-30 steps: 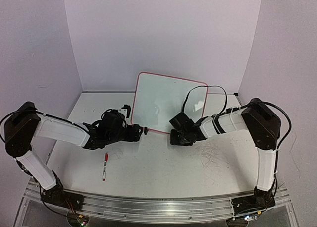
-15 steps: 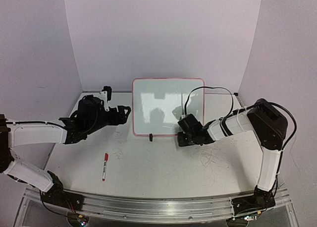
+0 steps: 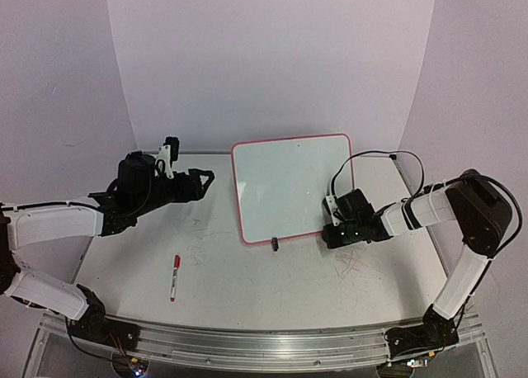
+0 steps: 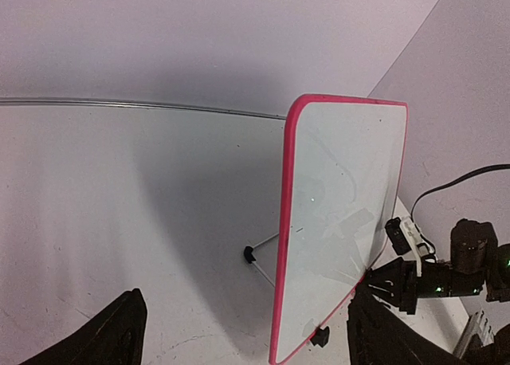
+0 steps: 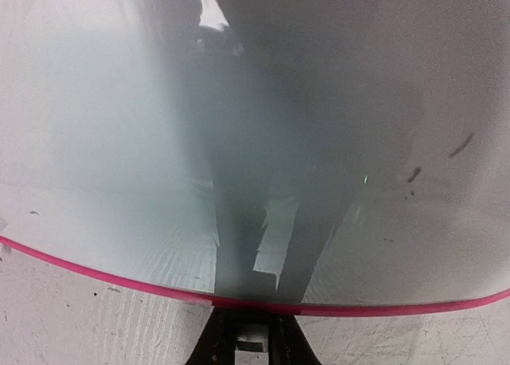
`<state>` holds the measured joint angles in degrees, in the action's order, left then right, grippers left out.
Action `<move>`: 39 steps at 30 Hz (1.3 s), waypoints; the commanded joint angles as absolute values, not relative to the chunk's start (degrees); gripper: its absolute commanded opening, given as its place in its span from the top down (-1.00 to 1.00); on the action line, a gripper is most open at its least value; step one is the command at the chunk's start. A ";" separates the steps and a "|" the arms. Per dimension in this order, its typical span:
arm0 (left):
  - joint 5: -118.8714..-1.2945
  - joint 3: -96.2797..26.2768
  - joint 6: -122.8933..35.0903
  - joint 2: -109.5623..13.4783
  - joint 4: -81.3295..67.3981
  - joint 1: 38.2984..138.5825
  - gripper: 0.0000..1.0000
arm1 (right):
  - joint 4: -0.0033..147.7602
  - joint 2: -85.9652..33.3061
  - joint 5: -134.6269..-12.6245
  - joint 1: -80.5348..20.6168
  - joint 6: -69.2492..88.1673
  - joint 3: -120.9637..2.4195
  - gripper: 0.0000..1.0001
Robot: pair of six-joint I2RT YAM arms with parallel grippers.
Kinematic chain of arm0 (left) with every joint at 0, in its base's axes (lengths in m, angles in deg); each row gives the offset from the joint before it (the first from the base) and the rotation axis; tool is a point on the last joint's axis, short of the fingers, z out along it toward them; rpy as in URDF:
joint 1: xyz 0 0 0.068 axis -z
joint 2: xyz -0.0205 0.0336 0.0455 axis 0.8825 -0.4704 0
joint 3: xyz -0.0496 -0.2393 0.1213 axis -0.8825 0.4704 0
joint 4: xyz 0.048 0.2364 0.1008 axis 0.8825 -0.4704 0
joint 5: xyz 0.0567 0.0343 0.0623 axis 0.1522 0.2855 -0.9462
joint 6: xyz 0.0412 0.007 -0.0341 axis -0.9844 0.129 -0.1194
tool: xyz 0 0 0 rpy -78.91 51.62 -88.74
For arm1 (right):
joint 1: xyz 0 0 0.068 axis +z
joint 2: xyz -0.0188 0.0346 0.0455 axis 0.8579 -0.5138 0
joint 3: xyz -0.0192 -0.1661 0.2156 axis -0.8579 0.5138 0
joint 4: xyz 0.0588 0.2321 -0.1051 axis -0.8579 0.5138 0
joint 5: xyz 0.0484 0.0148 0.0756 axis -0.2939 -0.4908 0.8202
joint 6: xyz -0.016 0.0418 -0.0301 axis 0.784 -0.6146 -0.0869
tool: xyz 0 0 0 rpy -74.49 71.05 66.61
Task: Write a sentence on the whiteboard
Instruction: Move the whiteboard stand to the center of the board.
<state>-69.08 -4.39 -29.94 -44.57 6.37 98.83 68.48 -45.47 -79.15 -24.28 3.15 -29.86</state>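
Note:
The whiteboard (image 3: 289, 188) stands upright on the table, glossy white with a pink-red rim (image 5: 263, 306); its face (image 4: 343, 213) is blank and no sentence shows on it. My right gripper (image 3: 332, 233) is low at the board's bottom right corner. In the right wrist view its fingers (image 5: 253, 345) are shut on the board's lower rim. My left gripper (image 3: 202, 180) hovers left of the board, apart from it. Its fingertips (image 4: 251, 333) stand wide open with nothing between them. Two black stand feet rest on the table.
A marker with a red cap (image 3: 174, 276) lies on the table at the near left. Faint scribbles (image 3: 356, 264) mark the tabletop near the right arm. Lilac walls close in the back and both sides. The right arm's cable (image 3: 388, 157) loops in front of the board's right edge.
The right gripper closed and slid right with the board's lower edge, so the board shifted right. The left gripper opened wider and drew back left, away from the board.

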 commanded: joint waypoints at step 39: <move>-70.76 -11.39 -23.26 -37.39 -13.62 95.43 -0.88 | 67.30 -29.67 -95.24 -11.31 -13.08 -16.03 0.96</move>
<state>-69.71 -9.53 -26.45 -36.79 -9.69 95.72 68.94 -32.57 -92.17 -11.52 -10.83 -16.51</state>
